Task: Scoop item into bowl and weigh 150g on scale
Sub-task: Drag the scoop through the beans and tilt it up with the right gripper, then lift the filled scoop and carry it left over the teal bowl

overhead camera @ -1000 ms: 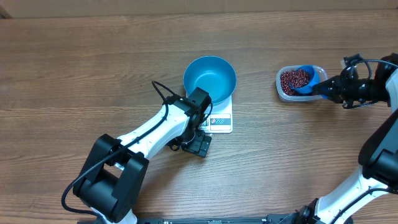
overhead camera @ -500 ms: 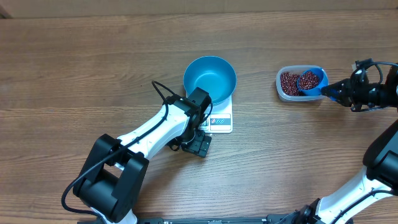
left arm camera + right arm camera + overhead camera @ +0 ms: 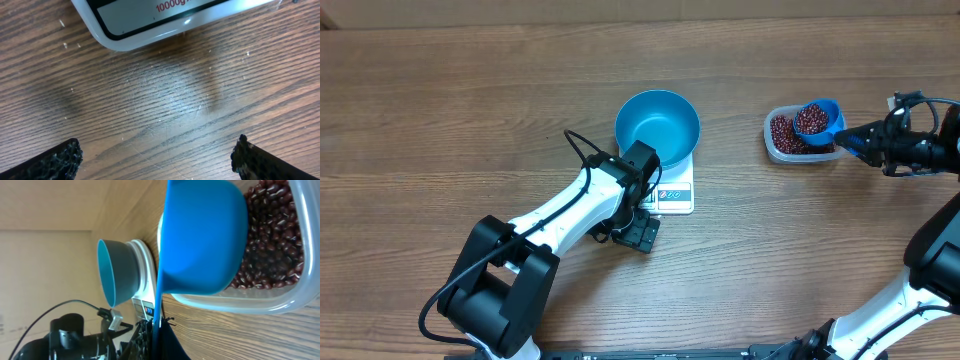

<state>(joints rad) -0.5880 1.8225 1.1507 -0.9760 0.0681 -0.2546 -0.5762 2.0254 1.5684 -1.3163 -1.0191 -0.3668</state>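
We see a grainy, scratched wooden table (image 3: 470, 100); centre, round blue bowl (image 3: 657, 125) on white square scale (image 3: 677, 195); left gripper (image 3: 157, 155) spread wide; right gripper (image 3: 860, 138) clamps blue scoop (image 3: 202, 235) of beans (image 3: 811, 119), upper right

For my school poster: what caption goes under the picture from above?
Right hand holds a blue scoop of red beans over the clear tub; the empty blue bowl sits on the scale.

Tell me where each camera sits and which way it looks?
Overhead: above the table, looking straight down on bowl, scale, tub; left arm, right arm show.
Left wrist: low over the wood, facing the scale's corner; open fingertips show.
Right wrist: behind the scoop, facing tub and bowl; fingers show.
All three see the scale.
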